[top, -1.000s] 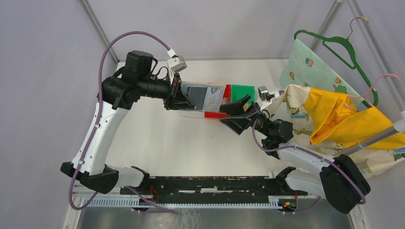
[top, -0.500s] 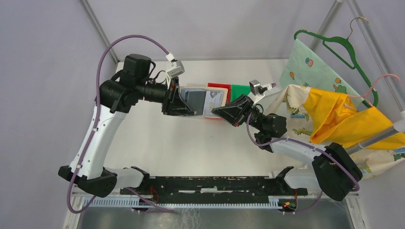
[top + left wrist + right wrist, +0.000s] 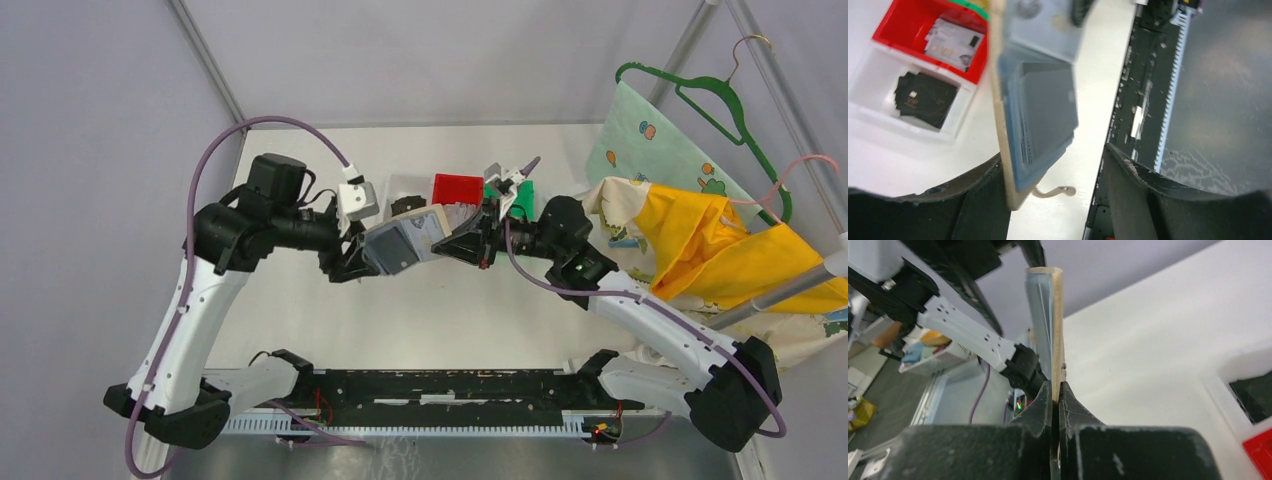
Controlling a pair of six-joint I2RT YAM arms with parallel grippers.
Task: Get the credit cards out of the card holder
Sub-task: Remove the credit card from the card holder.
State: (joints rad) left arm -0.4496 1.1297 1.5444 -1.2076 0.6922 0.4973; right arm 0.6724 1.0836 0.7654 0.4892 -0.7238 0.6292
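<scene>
The card holder (image 3: 400, 245), tan outside with blue-grey inner panels, hangs open and tilted above the table between both grippers. My right gripper (image 3: 1057, 387) is shut on its tan edge (image 3: 1058, 330); from above it (image 3: 462, 243) meets the holder's right end. My left gripper (image 3: 1050, 160) is open, jaws spread wide around the holder (image 3: 1040, 110), whose tan back rests near the left finger (image 3: 983, 200). A small tab (image 3: 1058, 191) dangles below. Pale credit cards (image 3: 953, 42) lie in the red bin (image 3: 903, 27).
A white bin (image 3: 878, 107) holding a black lump (image 3: 923, 92) sits beside the red bin (image 3: 458, 188). A green bin (image 3: 520, 195) is partly hidden behind the right arm. Patterned and yellow cloth (image 3: 700, 250) and hangers (image 3: 720, 100) crowd the right side.
The right gripper closed on the holder's edge, then the left gripper opened off it. Both arms and the holder shifted from over the bins toward the near side, holder now tilted.
</scene>
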